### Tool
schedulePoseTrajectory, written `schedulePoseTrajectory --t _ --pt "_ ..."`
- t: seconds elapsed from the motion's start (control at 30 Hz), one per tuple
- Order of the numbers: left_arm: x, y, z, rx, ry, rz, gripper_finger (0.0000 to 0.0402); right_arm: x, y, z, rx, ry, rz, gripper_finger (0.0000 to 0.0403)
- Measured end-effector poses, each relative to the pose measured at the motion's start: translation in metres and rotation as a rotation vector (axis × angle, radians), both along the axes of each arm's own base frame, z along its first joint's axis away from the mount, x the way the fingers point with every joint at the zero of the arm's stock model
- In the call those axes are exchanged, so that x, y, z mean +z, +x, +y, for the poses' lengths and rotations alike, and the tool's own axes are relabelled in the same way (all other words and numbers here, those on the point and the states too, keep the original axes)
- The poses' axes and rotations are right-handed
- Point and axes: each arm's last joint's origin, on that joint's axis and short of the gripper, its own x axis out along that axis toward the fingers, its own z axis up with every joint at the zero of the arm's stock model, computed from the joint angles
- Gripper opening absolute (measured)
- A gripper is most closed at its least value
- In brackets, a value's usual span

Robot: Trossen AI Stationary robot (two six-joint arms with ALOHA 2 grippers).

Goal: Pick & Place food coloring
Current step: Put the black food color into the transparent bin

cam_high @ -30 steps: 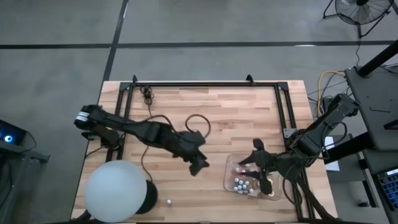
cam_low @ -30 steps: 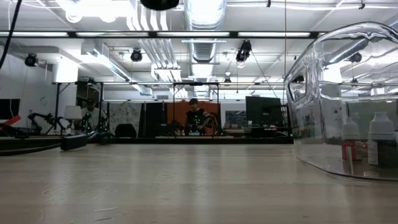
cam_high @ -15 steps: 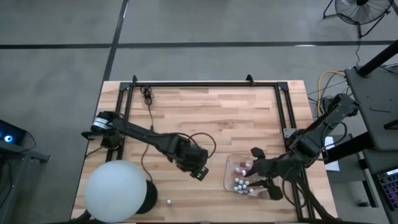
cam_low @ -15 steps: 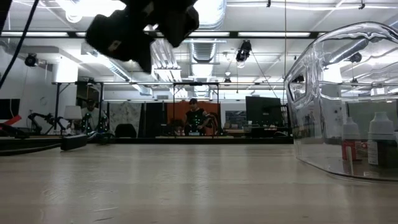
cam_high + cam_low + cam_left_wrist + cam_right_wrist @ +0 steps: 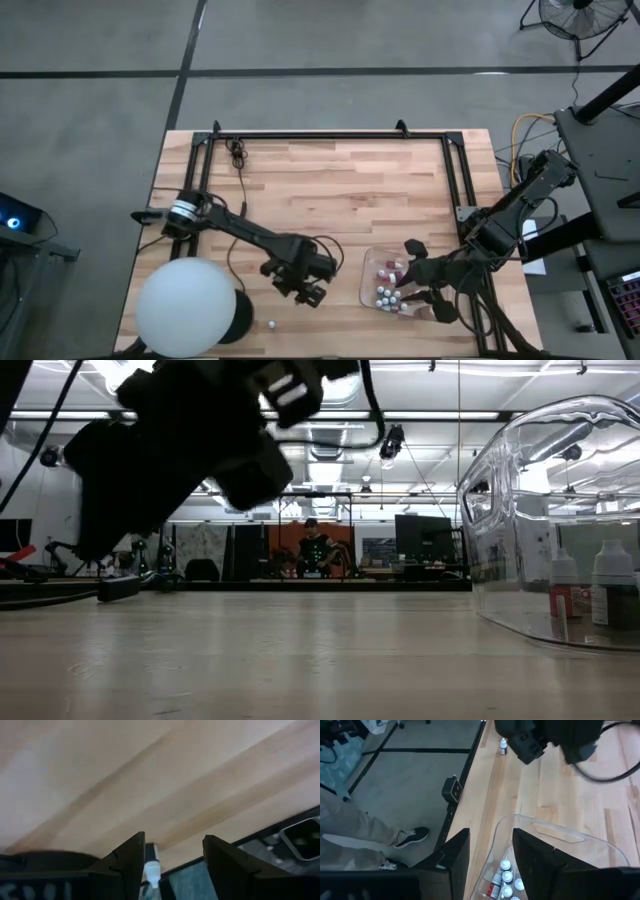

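One small whitish food coloring bottle stands alone on the wood near the table's front edge, beside the white ball; it also shows in the right wrist view. Several more bottles sit in the clear plastic tray at the front right. My left gripper hovers open above the table, right of and beyond the lone bottle, touching nothing. My right gripper stands open over the tray, with the bottles below its fingers.
A big white ball fills the front left corner. A black frame runs along the far edge and both sides, with a cable at the back left. A person's leg and shoe show beside the table's near edge.
My left gripper has come down and toward the table's near edge, closing on the lone bottle, and has rolled and tipped downward on the way. In the low view it has dropped into the picture from above. My right gripper has turned slightly over the tray.
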Motion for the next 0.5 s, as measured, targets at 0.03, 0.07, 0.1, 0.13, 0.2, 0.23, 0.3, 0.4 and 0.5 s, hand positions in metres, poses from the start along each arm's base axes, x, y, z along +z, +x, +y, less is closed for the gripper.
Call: schedulePoseTrajectory --t 0.03,0.07,0.1,0.13,0.2,0.23,0.3,0.4,0.5 --pt "-0.005 0.0 -0.002 -0.006 -0.022 0.022 0.0171 0.0 0.0 0.0 0.0 0.0 0.0 0.0139" --pt "-0.01 0.001 -0.003 -0.011 -0.036 0.042 0.0171 0.0 0.0 0.0 0.0 0.0 0.0 0.0139" --pt "-0.014 0.001 -0.005 -0.015 -0.047 0.059 0.0171 0.0 0.0 0.0 0.0 -0.001 0.0 0.014" --pt "-0.017 0.001 -0.007 -0.021 -0.058 0.072 0.0171 -0.001 0.0 0.0 0.0 -0.002 0.001 0.0141" --pt "-0.023 0.001 -0.01 -0.032 -0.07 0.091 0.0171 -0.002 0.0 0.0 0.001 -0.004 0.004 0.0143" --pt "-0.024 0.001 -0.012 -0.038 -0.079 0.099 0.0171 -0.003 0.0 0.0 0.001 -0.005 0.005 0.0144" --pt "-0.025 -0.001 -0.015 -0.049 -0.079 0.101 0.0171 -0.005 0.0 0.0 0.001 -0.009 0.009 0.0146" --pt "-0.025 -0.002 -0.019 -0.054 -0.066 0.099 0.0171 -0.008 -0.001 -0.001 -0.004 -0.012 0.02 0.0145" --pt "-0.025 -0.004 -0.023 -0.054 -0.047 0.097 0.0171 -0.012 -0.001 -0.001 -0.004 -0.018 0.028 0.0141"
